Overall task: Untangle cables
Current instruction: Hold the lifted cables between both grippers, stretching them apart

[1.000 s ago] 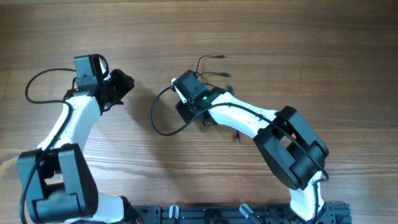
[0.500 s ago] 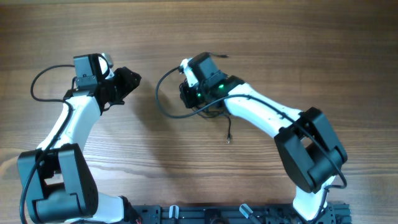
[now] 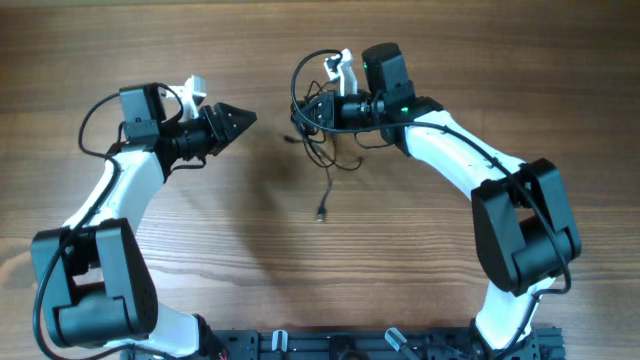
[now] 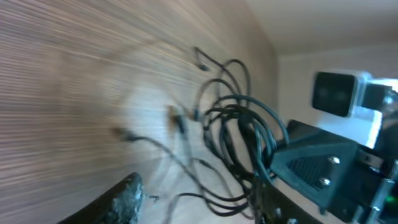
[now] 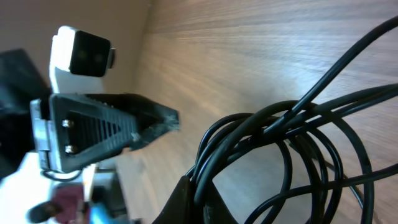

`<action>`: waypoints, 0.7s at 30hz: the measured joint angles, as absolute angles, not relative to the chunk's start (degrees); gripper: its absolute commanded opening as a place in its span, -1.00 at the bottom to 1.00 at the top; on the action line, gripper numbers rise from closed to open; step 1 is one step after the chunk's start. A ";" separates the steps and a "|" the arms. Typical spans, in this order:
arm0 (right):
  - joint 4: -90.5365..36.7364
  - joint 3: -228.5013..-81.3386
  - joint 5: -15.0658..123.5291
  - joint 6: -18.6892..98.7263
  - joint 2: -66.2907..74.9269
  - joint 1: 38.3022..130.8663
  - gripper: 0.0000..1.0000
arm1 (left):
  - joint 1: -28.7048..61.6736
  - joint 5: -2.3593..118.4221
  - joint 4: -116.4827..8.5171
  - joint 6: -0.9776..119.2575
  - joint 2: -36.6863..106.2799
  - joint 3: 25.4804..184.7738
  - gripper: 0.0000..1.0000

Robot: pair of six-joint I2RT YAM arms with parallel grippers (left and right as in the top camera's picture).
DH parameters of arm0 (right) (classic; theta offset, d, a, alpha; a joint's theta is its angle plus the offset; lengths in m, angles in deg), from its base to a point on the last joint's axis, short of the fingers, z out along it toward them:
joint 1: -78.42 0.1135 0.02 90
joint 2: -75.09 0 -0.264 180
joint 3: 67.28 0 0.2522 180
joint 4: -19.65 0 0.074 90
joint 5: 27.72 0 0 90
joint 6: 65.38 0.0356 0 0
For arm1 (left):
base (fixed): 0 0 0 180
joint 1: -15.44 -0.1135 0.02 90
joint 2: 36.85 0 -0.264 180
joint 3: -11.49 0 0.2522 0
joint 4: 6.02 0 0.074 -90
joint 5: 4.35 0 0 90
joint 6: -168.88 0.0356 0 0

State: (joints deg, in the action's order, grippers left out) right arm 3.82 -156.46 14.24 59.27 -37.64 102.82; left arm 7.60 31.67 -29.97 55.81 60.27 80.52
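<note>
The right gripper [image 3: 318, 108] clenched the knotted cables [image 5: 214, 140] at upper centre of the overhead frame, one plug end [image 3: 321, 214] trailing below. The left gripper [image 3: 243, 118], jaws apart, pointed in from the left; its best move looked like taking one outer loop and pulling gently.

Brown wood-grain tabletop [image 3: 90, 40] fills the overhead view, evenly lit, soft shadows on it. Pale off-white wall [image 4: 336, 22] shows past the table's edge in the left wrist view.
</note>
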 measured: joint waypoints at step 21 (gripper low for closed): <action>9.72 -156.44 8.08 67.95 -37.64 103.02 -0.91 | 15.93 22.01 -23.37 50.06 61.63 80.54 -0.53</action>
